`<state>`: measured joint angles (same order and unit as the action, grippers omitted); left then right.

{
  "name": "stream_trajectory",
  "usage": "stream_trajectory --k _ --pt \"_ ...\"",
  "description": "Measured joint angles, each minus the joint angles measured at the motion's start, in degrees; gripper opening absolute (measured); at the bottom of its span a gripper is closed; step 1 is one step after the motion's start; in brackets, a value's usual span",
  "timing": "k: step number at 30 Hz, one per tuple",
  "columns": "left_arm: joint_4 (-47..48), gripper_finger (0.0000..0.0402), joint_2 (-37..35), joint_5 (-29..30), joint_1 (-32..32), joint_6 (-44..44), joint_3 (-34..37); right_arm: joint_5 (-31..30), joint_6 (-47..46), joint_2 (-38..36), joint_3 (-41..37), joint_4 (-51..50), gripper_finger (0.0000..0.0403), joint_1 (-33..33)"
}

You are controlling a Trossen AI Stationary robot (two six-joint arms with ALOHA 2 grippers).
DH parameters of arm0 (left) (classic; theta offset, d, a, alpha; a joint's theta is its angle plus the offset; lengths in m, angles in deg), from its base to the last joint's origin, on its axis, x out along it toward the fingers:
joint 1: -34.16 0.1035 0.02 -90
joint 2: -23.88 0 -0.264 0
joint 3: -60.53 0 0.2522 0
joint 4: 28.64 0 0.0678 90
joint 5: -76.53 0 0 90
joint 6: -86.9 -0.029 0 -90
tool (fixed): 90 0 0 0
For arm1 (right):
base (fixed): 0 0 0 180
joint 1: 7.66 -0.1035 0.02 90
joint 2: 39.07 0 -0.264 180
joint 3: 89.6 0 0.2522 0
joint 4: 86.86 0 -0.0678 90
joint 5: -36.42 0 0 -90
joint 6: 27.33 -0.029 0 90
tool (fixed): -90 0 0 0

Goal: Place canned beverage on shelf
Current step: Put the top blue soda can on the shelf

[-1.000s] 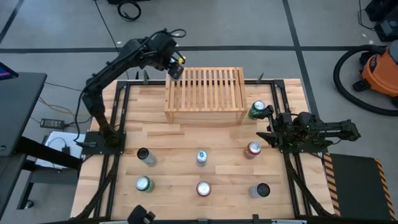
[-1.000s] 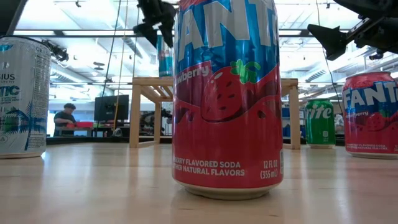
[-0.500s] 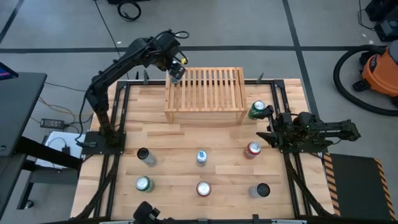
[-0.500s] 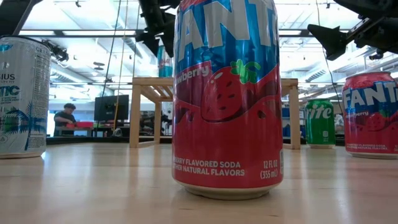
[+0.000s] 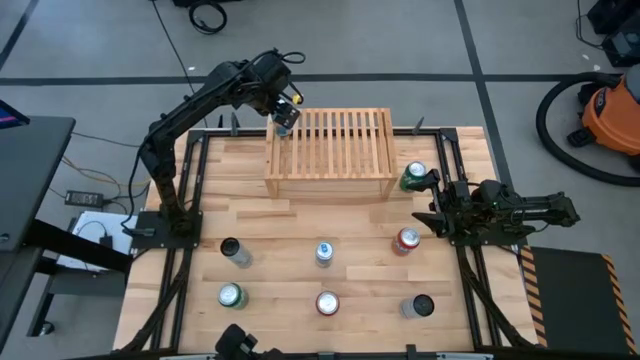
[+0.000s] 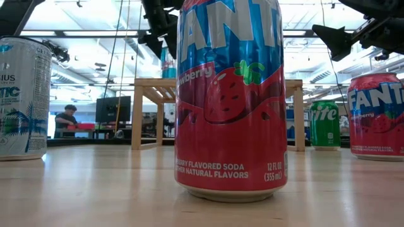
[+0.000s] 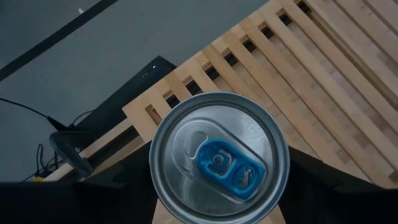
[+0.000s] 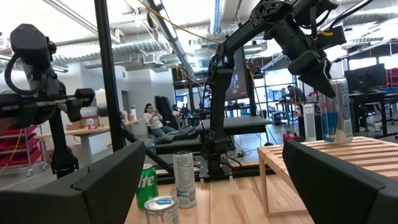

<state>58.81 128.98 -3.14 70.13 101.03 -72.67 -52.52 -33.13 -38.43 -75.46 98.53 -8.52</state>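
Left end effector (image 5: 284,113): at the shelf's back-left corner, pinching the can from above.
Can (image 7: 219,155): upright on the slats at that corner; silver lid, blue tab.
Shelf (image 5: 330,150): at the surface's far edge.
Right end effector (image 5: 425,215): spread, empty, near the right edge.

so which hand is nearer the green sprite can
Right. The right hand sits just beside the green Sprite can at the shelf's end; the left hand is at the shelf's far corner, holding a can.
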Motion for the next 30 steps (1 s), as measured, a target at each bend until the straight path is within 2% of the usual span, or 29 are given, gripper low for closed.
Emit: stream_trajectory --k 11,30 --pt "-0.1 0.0279 0.0 0.0 0.0 -1.4 0.0 0.0 0.0 0.0 0.0 0.0 0.0391 0.0" --pt "-1.4 0.0280 0.0 0.1 0.2 -2.8 0.0 0.0 0.0 0.0 0.0 0.0 0.0391 0.0"
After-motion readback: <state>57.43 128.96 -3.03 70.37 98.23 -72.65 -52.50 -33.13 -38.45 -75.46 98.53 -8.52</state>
